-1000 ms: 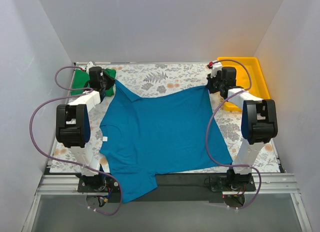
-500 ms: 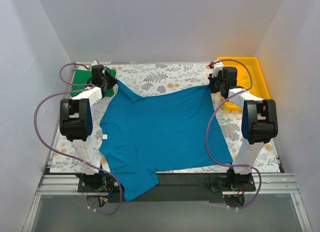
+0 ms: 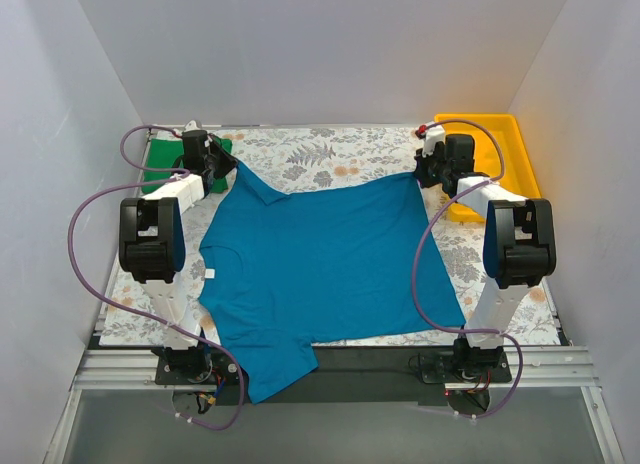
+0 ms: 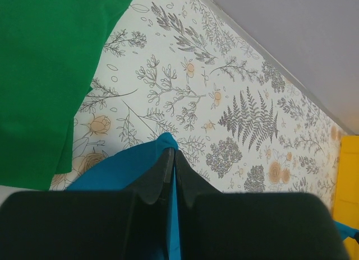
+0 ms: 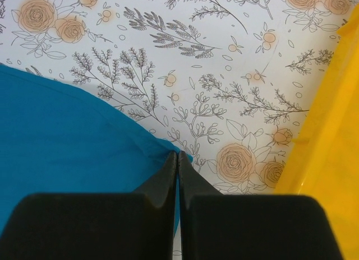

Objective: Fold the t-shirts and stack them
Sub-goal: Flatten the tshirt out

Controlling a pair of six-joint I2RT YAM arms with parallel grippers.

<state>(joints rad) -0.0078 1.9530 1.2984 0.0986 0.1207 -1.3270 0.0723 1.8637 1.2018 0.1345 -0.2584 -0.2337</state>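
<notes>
Teal shirt (image 3: 330, 274) is lying spread open across the middle of the table (image 3: 310, 144), flat and unfolded, with one sleeve-like flap drooping over the near edge. Left gripper (image 4: 173, 153) is pinching the shirt's far-left tip, jaws pressed together with teal cloth caught between them. Right gripper (image 5: 178, 154) is doing the same at the far-right corner, jaws clamped on the cloth edge, just beside the yellow tray (image 3: 505, 144) but not touching it. Far edge of the shirt is dipping between the two grips. Green shirt (image 4: 45, 75) is sitting at the table's far-left corner, beside the left gripper, as a compact patch with layered edges showing in the left wrist view; I am reading that as already folded, though the arm is hiding part of it from above. My reckoning: roughly half done. No crease is showing yet in the teal one. All of its folds are remaining, then stacking it with the green.
</notes>
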